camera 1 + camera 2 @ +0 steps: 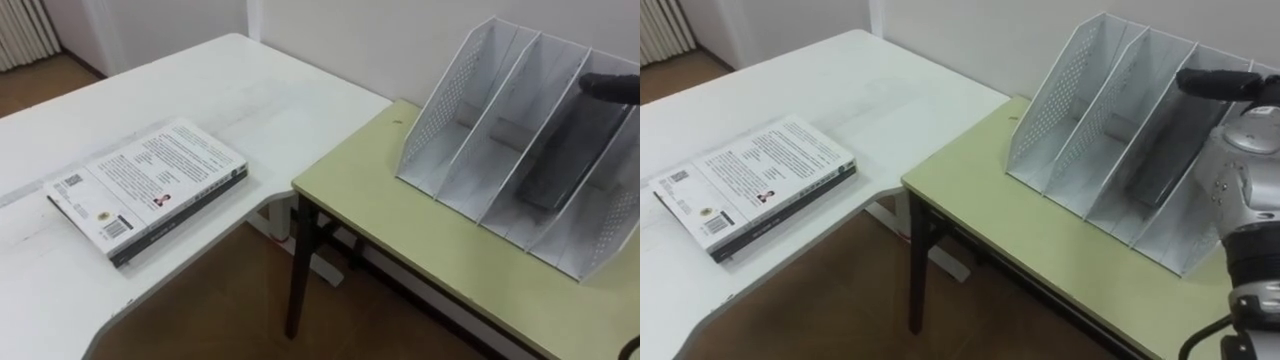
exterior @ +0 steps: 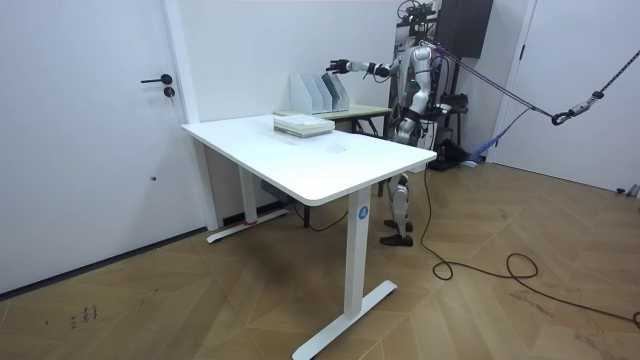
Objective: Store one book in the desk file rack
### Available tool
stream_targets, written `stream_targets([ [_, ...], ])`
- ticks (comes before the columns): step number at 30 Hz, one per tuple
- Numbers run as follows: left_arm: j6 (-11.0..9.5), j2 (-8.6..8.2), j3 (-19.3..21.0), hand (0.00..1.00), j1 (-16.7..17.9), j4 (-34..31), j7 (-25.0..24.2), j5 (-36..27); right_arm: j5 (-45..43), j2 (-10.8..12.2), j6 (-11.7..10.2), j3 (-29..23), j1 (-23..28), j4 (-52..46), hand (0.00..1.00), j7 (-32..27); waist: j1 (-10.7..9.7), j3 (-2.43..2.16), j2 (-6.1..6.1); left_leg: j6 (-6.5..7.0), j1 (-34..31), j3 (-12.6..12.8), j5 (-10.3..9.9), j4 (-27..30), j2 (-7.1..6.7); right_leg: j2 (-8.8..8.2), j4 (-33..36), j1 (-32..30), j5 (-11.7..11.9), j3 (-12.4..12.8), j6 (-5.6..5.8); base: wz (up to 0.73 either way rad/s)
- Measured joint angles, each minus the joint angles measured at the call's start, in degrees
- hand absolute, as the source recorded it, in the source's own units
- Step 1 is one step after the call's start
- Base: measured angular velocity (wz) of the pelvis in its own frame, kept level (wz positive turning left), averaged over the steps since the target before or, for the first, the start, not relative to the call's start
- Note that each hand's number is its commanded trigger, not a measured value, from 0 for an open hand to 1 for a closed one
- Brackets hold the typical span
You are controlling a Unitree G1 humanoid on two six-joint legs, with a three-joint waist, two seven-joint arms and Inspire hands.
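The robot is seen standing beside the yellow-green side table [image 1: 400, 215], with its right arm stretched out over the white file rack [image 1: 440, 120] that is set on it. A dark book [image 1: 565, 150] is found inside the rack, leaning on end in the third compartment counted from the eye views' left. The right hand [image 1: 1215, 84] is held at the book's upper end. The fingers that can be seen are stretched out straight, not curled round anything. Whether they touch the book cannot be told.

Over on the white desk [image 1: 260, 90], a second, light-covered book [image 1: 150, 185] is laid flat with its cover up, near the desk's front edge and well apart from the rack.

In the room view the left hand [image 2: 404, 118] is kept close by the body, and its state cannot be made out.
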Motion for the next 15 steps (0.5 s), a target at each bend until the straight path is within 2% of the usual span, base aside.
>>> stream_targets([
  [5, 0.0, 0.35, 0.7, 0.00, 0.1, 0.1, 0.2, 0.0, 1.5, 0.0, 0.0, 1.4, -2.7, -0.9, 0.00, 3.6, 0.3, -0.06, -0.07, 0.00, 0.7, 0.6, 0.0, 0.0, 0.05, 0.07, 0.2, 0.3, 0.0, 0.8, 0.00, -0.07],
  [9, -0.1, 0.69, 0.8, 0.00, 0.1, 0.2, 0.1, 0.0, 1.7, 0.1, 0.0, 5.1, -2.7, -10.5, 0.00, 10.1, -0.2, -0.04, -0.05, -0.01, 0.8, 0.7, 0.0, -0.1, 0.13, 0.12, 0.1, 0.3, 0.0, 1.1, -0.04, -0.03],
  [12, -0.5, 0.79, 0.8, 0.00, -0.2, 0.2, 0.0, 0.8, 4.2, 0.1, 0.0, 7.9, -2.2, -19.2, 0.00, 17.0, -0.1, 0.00, -0.08, -0.02, 1.0, 1.6, 0.0, -0.2, 0.76, 0.25, 0.1, 0.2, 0.1, 2.1, -0.19, -0.12],
  [15, -0.6, 1.09, 1.0, 0.00, -0.4, 0.1, -0.1, 1.1, 7.2, 0.1, -1.0, 9.7, 1.2, -28.1, 0.00, 25.4, 0.1, 0.16, -0.28, -0.07, 1.3, 2.0, 0.0, -0.5, 0.99, 0.27, 0.0, 0.3, 0.2, 2.7, -0.35, -0.07],
])
